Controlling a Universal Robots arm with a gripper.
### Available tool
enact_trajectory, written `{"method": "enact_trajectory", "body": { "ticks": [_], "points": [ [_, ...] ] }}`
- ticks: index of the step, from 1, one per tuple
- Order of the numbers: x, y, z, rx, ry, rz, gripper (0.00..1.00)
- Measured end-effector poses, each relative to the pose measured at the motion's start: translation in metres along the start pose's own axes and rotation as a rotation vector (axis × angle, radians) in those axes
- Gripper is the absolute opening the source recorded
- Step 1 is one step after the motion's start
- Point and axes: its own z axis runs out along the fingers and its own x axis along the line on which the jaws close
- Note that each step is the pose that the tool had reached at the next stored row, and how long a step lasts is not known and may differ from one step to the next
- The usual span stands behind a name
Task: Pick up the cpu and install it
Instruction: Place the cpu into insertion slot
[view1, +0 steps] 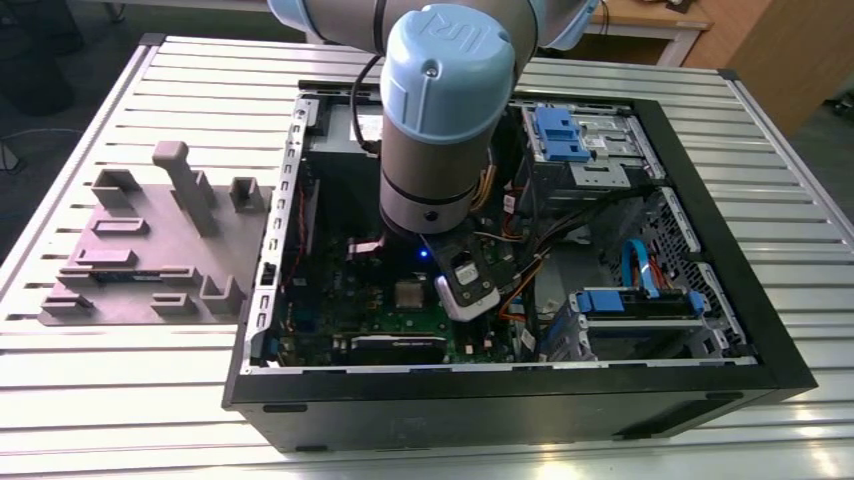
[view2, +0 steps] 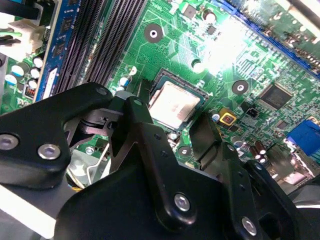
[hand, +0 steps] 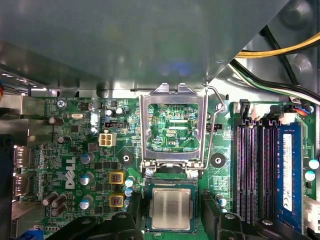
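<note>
The cpu (view2: 172, 105) is a pale silver square lying flat in the dark socket on the green motherboard (view2: 260, 65). It also shows as cpu (hand: 171, 209) in the first wrist view and as a small pale square, cpu (view1: 407, 293), inside the case. My gripper (view2: 172, 122) hovers just over it, open. One black finger (view2: 142, 130) stands on one side of the chip and the other finger (view2: 210, 135) on the opposite side, neither pressing it. The socket's metal load frame (hand: 172, 125) stands hinged open beside the chip, with its wire lever (hand: 216, 130) raised.
The open computer case (view1: 747, 330) lies on a slatted metal table (view1: 134, 400). Memory slots (hand: 255, 165) run beside the socket, and cables (hand: 280, 55) cross near them. Blue drive brackets (view1: 641, 300) fill the exterior view's right. A grey fixture tray (view1: 147, 250) sits on that view's left.
</note>
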Motion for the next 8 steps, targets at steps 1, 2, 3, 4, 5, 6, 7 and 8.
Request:
{"method": "enact_trajectory", "body": {
  "ticks": [1, 2, 3, 4, 5, 6, 7, 8],
  "points": [
    [0.0000, 0.0000, 0.0000, 0.0000, 0.0000, 0.000, 0.58],
    [0.0000, 0.0000, 0.0000, 0.0000, 0.0000, 0.000, 0.58],
    [0.0000, 0.0000, 0.0000, 0.0001, 0.0000, 0.000, 0.58],
    [0.0000, 0.0000, 0.0000, 0.0000, 0.0000, 0.000, 0.58],
    [0.0000, 0.0000, 0.0000, 0.0000, 0.0000, 0.000, 0.57],
    [-0.0001, 0.0000, 0.0000, 0.0001, -0.0001, -0.001, 0.51],
    [-0.0002, -0.0001, -0.0001, 0.0002, 0.0000, -0.001, 0.51],
    [-0.0002, -0.0003, 0.0000, 0.0001, 0.0000, -0.002, 0.51]
  ]
}}
